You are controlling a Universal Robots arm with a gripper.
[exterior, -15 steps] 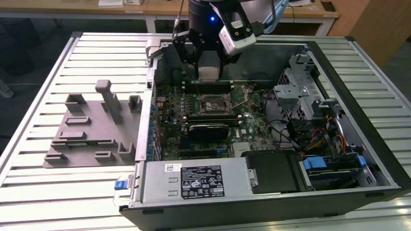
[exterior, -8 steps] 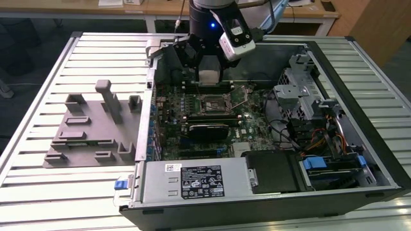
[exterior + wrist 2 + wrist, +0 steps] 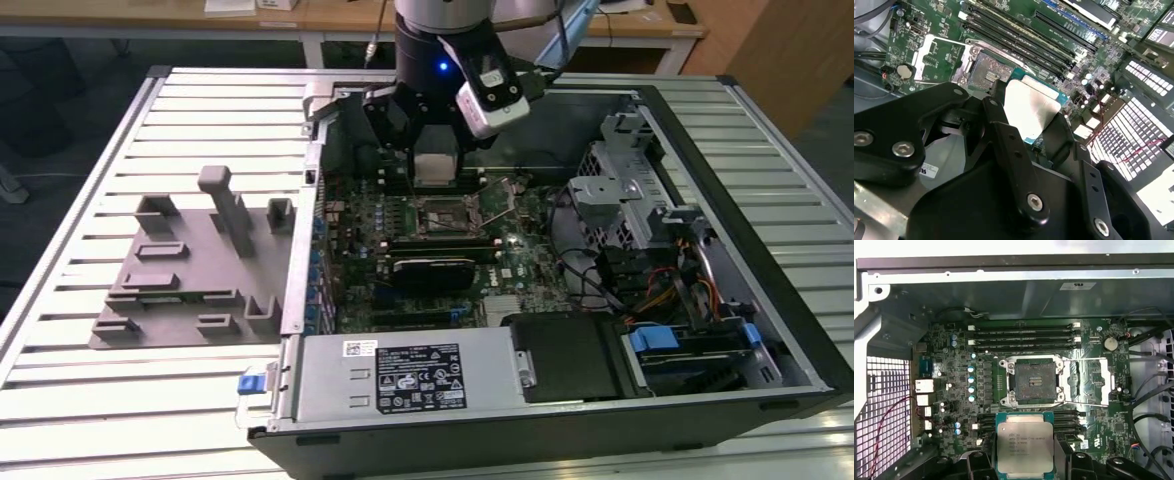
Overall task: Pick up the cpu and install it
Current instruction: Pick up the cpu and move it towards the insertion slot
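The pincer (image 3: pixel 435 172) is gripping the cpu (image 3: pixel 435 165) by two opposite edges, with its black fingers (image 3: pixel 1010 150) pressing in on either side of the chip and the silvery top facing both wrist cameras. It is hanging inside the open computer case (image 3: pixel 534 440), above the green motherboard (image 3: pixel 954 390) and not touching it. In the first wrist view the cpu (image 3: pixel 1025 446) is showing next to the open socket (image 3: pixel 1035 381), not seated in it (the socket's metal load plate (image 3: pixel 1088 382) is lying flipped back to one side). Rows of memory slots (image 3: pixel 1024 335) are running beyond the socket. The case is resting on a slatted table (image 3: pixel 80 390). On the exterior view's left, a grey plastic plate (image 3: pixel 174 290) with upright blocks is lying beside the case.
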